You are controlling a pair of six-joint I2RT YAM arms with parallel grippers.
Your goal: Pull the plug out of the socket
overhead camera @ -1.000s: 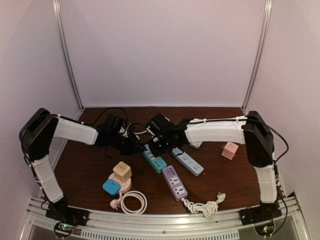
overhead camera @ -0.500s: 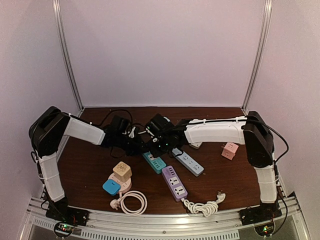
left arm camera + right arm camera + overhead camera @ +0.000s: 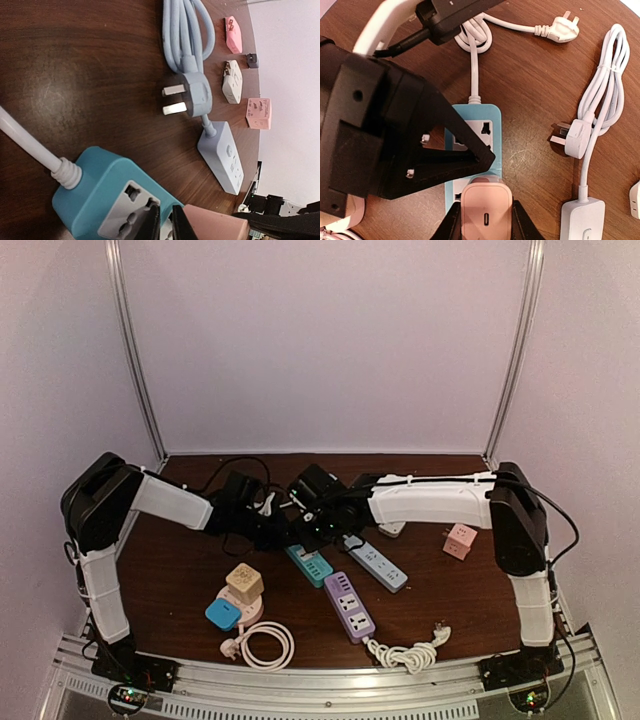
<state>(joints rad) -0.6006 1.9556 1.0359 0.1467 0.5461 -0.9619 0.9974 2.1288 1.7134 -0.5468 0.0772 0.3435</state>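
Note:
A teal power strip (image 3: 311,564) lies at the table's middle, its white socket face up (image 3: 496,145) (image 3: 95,175). The plug (image 3: 486,210) is a pink charger block seated in the strip's near socket; it also shows at the left wrist view's bottom edge (image 3: 215,226). My right gripper (image 3: 486,222) is shut on the plug, one black finger on each side. My left gripper (image 3: 166,221) is shut, with its fingertips down on the strip's white face just beside the plug. From above, both grippers (image 3: 285,532) (image 3: 318,530) meet over the strip's far end and hide the plug.
A grey-blue strip (image 3: 376,563) and a purple strip (image 3: 349,606) lie right of the teal one. A pink cube adapter (image 3: 459,540) sits far right. A beige cube (image 3: 244,582), a blue block (image 3: 222,614) and coiled white cables (image 3: 265,645) lie near the front.
My left arm has swung right, bringing its gripper onto the teal strip's face, and its jaws have narrowed slightly. The right gripper has stayed on the plug.

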